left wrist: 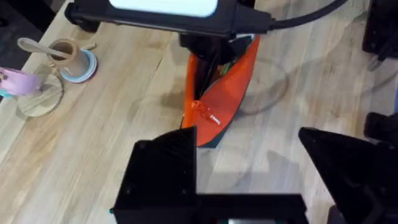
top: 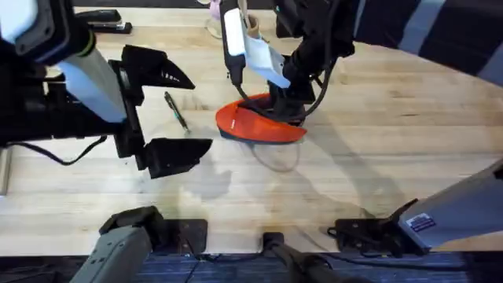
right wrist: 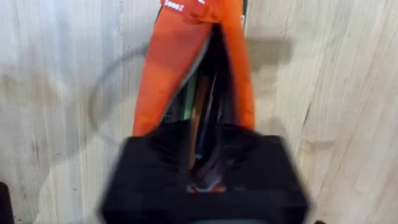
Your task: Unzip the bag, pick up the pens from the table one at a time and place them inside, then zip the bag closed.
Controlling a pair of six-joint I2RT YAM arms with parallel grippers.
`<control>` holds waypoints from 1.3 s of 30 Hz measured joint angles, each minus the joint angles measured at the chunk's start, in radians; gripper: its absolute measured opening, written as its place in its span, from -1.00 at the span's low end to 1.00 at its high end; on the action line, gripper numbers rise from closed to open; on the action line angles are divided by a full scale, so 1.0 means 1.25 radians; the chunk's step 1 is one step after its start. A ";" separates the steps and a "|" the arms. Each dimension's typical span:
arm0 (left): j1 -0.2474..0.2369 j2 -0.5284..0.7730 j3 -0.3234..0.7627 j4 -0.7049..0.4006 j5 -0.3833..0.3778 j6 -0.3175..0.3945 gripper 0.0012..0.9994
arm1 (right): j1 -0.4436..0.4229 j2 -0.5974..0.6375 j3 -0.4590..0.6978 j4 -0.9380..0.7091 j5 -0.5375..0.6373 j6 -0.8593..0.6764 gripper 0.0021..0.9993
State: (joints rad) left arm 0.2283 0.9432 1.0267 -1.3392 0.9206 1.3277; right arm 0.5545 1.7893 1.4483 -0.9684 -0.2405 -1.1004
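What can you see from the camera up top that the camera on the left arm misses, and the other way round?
Overhead alone: a pen lying on the table beside the open left gripper, and a black stapler at the far edge. Clear in the left wrist alone: the wooden spoon in the cup. Both: the cup, a pink item, and the orange bag, unzipped, with the right gripper at its opening.

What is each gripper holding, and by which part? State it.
Left gripper: open, holding nothing, above the table. Right gripper: down at the bag's open mouth; its hold cannot be told.
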 joint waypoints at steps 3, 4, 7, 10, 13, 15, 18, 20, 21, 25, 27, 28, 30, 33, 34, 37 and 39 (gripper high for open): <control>0.000 0.000 0.000 0.000 0.000 0.000 0.99 | 0.000 0.000 0.000 -0.002 0.000 0.000 0.21; 0.000 0.000 0.000 0.000 0.000 0.000 0.99 | 0.000 0.000 0.000 -0.004 0.000 0.001 0.49; 0.000 0.000 0.000 0.000 0.000 0.000 0.99 | 0.000 0.000 0.000 -0.007 -0.001 0.001 0.98; 0.000 0.000 0.000 0.000 0.000 0.000 0.99 | 0.000 0.000 0.000 -0.007 -0.001 0.005 0.99; 0.000 0.000 0.000 0.000 0.000 0.000 0.99 | 0.000 0.000 0.000 -0.007 -0.001 0.007 0.99; 0.000 0.000 0.000 0.000 0.000 0.000 0.99 | 0.000 0.000 0.000 -0.007 -0.001 0.008 0.99; 0.000 0.000 0.000 0.000 0.000 0.000 0.99 | 0.000 0.000 0.000 -0.007 -0.001 0.013 0.99; 0.000 0.000 0.000 0.000 0.000 0.000 0.99 | 0.000 -0.002 0.000 -0.008 -0.001 0.019 0.99; 0.000 0.000 0.000 0.000 0.000 0.000 0.99 | 0.000 -0.006 0.000 -0.008 -0.001 0.022 1.00; 0.000 0.000 0.000 0.000 0.000 0.000 0.99 | 0.000 -0.044 0.000 -0.008 0.000 0.050 1.00; 0.000 0.000 0.000 0.000 0.000 0.000 0.99 | 0.000 -0.070 0.000 -0.005 -0.001 0.068 1.00; 0.000 0.000 0.000 0.000 0.000 0.000 0.99 | 0.000 -0.083 0.000 -0.005 0.000 0.079 1.00; 0.000 0.000 0.000 0.000 0.000 0.000 0.99 | 0.000 -0.106 0.000 -0.005 -0.001 0.103 1.00; 0.000 0.000 0.000 0.000 0.000 0.000 0.99 | 0.000 -0.131 0.000 -0.005 -0.001 0.135 1.00; 0.000 0.000 0.000 0.000 0.000 0.000 0.99 | 0.000 -0.139 0.000 -0.005 0.000 0.146 1.00; 0.000 0.000 0.000 0.007 0.000 0.000 0.99 | 0.000 -0.160 0.000 -0.006 -0.001 0.164 1.00; 0.000 0.000 0.000 0.028 -0.001 -0.009 0.99 | 0.000 -0.173 0.000 -0.006 -0.001 0.172 1.00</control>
State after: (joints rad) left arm 0.2283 0.9432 1.0267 -1.3043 0.9197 1.3168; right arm 0.5545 1.5732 1.4479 -0.9757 -0.2413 -0.8854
